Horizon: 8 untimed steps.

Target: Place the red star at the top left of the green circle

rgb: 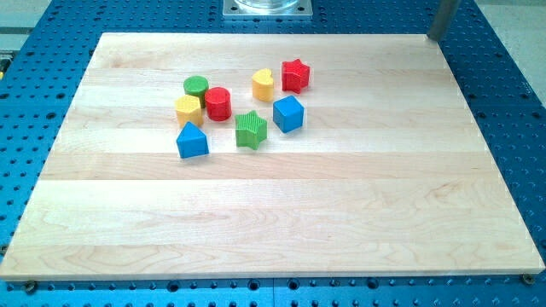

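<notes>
Sitting red star (295, 75) well left-below my tip (435, 37), right of green circle (196, 85).

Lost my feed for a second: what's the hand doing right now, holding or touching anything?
No hand on this arm, only a rod. My tip sits at the view's top right, just off the board's corner, touching no block, far from the red star and green circle.

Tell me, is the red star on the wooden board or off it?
On it: the red star sits on the wooden board, beside the yellow block.
</notes>
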Available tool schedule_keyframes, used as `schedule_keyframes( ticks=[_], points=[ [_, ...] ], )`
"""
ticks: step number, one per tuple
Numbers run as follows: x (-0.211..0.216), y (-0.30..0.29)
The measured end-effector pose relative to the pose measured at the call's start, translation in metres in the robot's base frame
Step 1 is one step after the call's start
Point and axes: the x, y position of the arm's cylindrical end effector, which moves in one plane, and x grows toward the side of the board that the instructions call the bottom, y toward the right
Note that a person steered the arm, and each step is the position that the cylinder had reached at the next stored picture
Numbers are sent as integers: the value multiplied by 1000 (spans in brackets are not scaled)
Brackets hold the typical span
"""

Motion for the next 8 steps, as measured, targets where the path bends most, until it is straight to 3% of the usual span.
schedule_keyframes(
  ticks=[2, 5, 6, 7, 8],
  points=[
    [22, -58],
    [39, -228],
    [65, -257],
    [71, -260],
    [110, -255]
  ],
)
